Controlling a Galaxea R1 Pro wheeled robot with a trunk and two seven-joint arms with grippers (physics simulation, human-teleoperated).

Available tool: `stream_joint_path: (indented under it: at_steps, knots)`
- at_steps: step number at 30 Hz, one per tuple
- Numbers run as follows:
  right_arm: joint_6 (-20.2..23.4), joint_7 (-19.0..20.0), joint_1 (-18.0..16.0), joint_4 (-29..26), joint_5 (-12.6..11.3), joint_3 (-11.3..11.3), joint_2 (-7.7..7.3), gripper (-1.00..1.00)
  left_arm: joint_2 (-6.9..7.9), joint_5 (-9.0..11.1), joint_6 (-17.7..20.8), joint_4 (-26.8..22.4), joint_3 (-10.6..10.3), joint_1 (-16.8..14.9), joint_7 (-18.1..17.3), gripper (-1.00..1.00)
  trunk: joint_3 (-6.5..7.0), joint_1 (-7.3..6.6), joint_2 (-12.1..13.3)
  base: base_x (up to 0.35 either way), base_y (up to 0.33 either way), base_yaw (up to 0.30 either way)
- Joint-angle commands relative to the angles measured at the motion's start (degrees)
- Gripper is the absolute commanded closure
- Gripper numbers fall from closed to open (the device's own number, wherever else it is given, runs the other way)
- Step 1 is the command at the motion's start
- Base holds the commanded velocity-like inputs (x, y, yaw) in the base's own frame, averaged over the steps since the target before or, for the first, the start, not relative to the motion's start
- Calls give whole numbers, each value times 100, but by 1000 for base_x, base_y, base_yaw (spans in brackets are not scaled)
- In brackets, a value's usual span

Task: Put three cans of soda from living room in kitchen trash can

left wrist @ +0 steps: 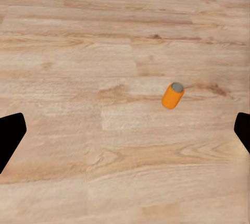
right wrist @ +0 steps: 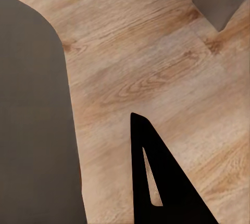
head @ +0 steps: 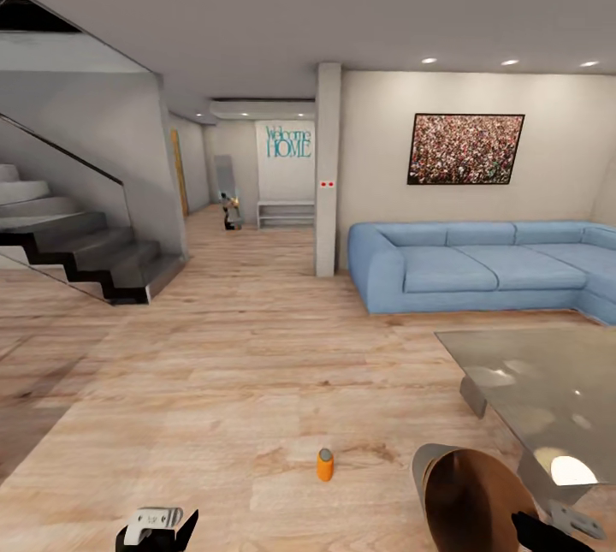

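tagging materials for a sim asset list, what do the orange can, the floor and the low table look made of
The small orange cylindrical can looks like painted metal, with a dull silvery-grey top. The pale plank floor looks like matte wood, judging by its grain and knots. The low rectangular table seems to have a glass top, since it mirrors the ceiling lights, on greyish metal-looking legs.

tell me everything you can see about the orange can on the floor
The orange can is a small cylinder with a plain orange body and a silvery-grey top. It stands upright on the wood floor, touching nothing else. In the head view it sits between the left pincer and the bin, apart from both.
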Motion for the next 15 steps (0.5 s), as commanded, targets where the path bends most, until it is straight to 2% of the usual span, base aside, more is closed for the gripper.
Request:
stream_joint_path:
  at_steps: [1, 15]
  knots:
    - [2, 1, -4, -8, -35, -8, 0, 100, 0, -1, -2, 0, 0, 0, 0, -100, 1, 0, 0, 262, -219, 0]
    - [2, 2, 1, -8, -39, 10, 7, 100, -8, 7, -6, 0, 7, 0, 8, -100, -1, 0, 0, 256, -225, 0]
